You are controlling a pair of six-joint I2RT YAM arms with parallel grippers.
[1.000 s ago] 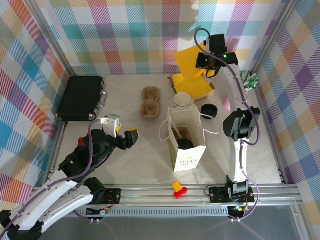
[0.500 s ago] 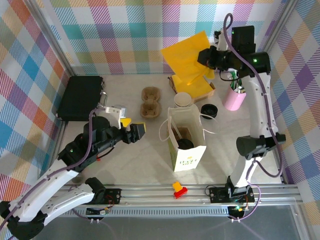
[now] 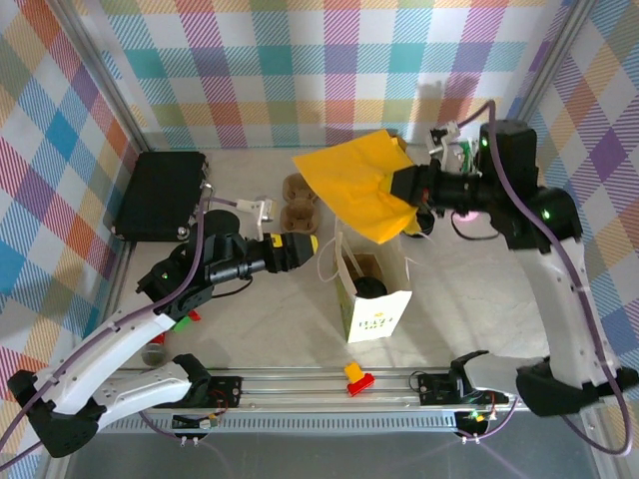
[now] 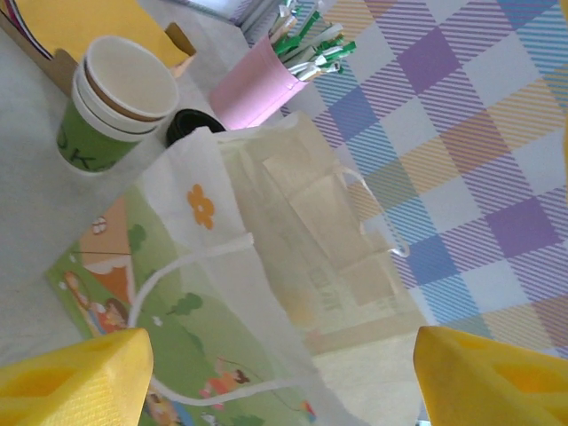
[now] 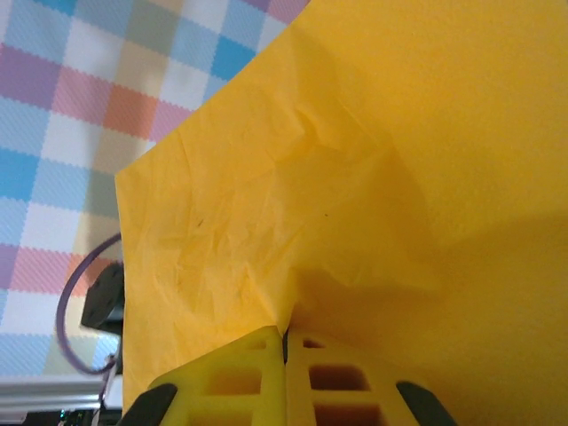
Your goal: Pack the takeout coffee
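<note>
Swung in from the back, the right jaws are pinching a yellow sheet [image 3: 349, 185] over the paper bag [image 3: 379, 311] — takeout coffee [image 3: 370, 287] seemingly inside — left jaws gaping wide alongside; the sheet catching its rim could tip it.

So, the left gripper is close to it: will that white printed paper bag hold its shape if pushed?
Probably not: the white printed paper bag looks thin and creased, so its walls would likely cave. It stands tall, so a high push may tip it, though the black lid inside suggests some weight.
</note>
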